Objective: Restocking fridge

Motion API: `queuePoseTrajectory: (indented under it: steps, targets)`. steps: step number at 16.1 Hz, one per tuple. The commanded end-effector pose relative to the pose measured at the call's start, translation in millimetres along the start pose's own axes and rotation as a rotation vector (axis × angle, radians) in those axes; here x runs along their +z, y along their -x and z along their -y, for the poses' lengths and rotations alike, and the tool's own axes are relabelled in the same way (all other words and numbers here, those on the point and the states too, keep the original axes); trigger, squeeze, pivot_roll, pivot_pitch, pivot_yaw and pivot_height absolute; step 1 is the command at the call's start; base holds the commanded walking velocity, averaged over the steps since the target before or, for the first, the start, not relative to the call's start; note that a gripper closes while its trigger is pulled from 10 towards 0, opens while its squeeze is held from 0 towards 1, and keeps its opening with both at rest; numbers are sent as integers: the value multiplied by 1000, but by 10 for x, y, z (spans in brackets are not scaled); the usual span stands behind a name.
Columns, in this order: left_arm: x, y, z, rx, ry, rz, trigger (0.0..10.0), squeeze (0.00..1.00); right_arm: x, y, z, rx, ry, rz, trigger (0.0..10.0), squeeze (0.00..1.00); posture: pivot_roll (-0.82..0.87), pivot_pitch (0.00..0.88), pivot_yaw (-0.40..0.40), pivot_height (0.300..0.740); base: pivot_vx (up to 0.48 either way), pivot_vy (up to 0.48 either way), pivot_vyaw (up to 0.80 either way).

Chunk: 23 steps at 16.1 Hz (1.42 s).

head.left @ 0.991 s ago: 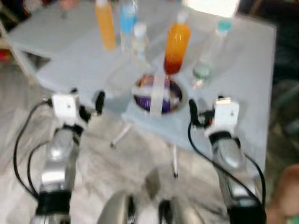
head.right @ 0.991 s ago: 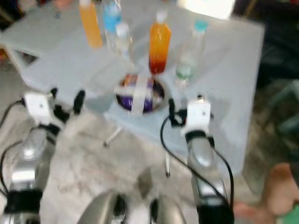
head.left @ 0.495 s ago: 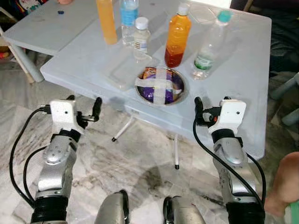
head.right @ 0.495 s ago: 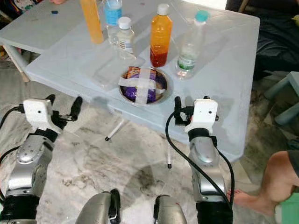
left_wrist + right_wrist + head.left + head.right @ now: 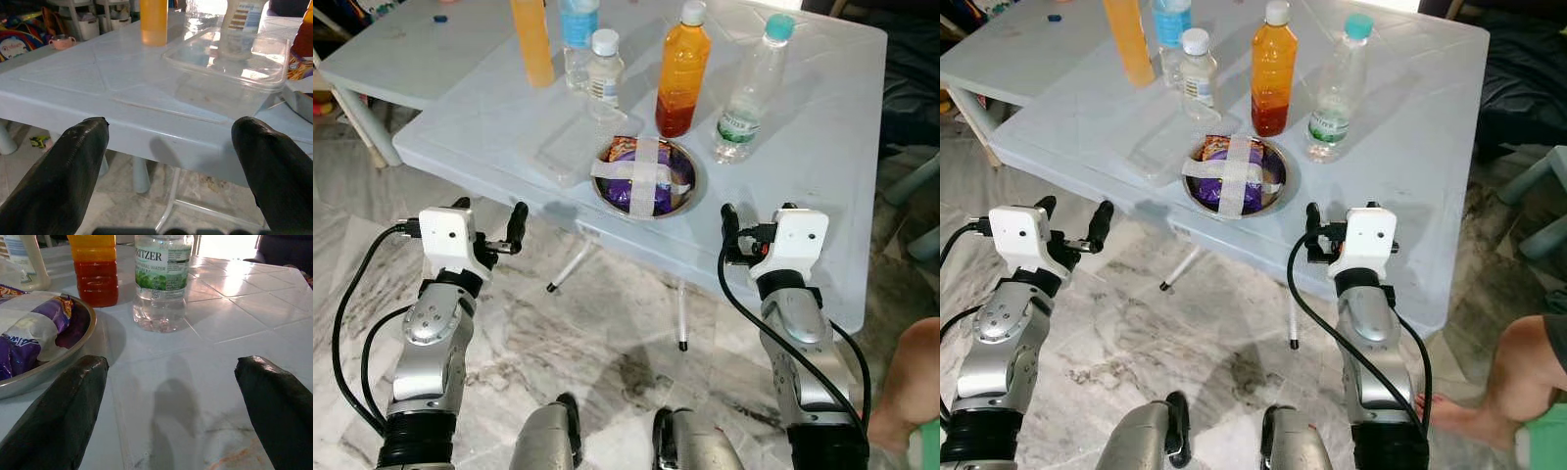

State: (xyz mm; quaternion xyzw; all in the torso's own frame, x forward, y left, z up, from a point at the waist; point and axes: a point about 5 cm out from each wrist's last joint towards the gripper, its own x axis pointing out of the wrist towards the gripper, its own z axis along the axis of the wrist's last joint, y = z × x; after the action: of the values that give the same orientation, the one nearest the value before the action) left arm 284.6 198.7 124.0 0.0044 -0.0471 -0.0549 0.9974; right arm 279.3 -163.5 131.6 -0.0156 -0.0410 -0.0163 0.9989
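L gripper (image 5: 168,147) fingers spread, empty, low-left at table edge | R gripper (image 5: 171,396) spread, empty, nr clear plastic water bottle w/ teal cap (image 5: 750,86) upper-right | prob light, slick, crushable; grab mid-body at label

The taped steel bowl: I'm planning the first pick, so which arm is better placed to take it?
Probably the right. The right gripper is open over the table's near edge, with the taped steel bowl off to the left in its wrist view. The left gripper, also open, sits just off the table edge, facing the clear plastic container.
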Motion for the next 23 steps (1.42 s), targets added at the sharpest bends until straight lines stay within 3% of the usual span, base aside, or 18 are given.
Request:
queuePoseTrajectory:
  steps: [1, 8, 9, 10, 16, 23]
  targets:
    - [9, 20, -16, 6, -13, -3, 10000, 0, -10, 0, 12, -1, -4, -9, 10000, 0, -15, 161, 1, 740, 0, 0, 0]
    - [9, 20, -16, 6, -13, -3, 10000, 0, -10, 0, 12, -1, -4, -9, 10000, 0, -15, 161, 1, 740, 0, 0, 0]
    - [7, 22, -10, 5, -12, -3, 10000, 0, -5, -3, 13, -1, 0, -7, 10000, 0, 0, 0, 0, 740, 0, 0, 0]
    - [-7, 1, 48, -12, -8, -4, 10000, 0, 163, -130, -27, 65, -8, 72, 10000, 0, -17, 166, 6, 740, 0, 0, 0]
    - [-11, 7, 77, -27, -10, -11, 10000, 0, 310, -242, -103, 120, -34, 136, 10000, 0, -7, 184, 13, 740, 0, 0, 0]
    - [14, 10, 69, -53, -28, -19, 10000, 0, 183, -524, -47, 114, -39, 37, 10000, 0, 23, 200, 31, 740, 0, 0, 0]
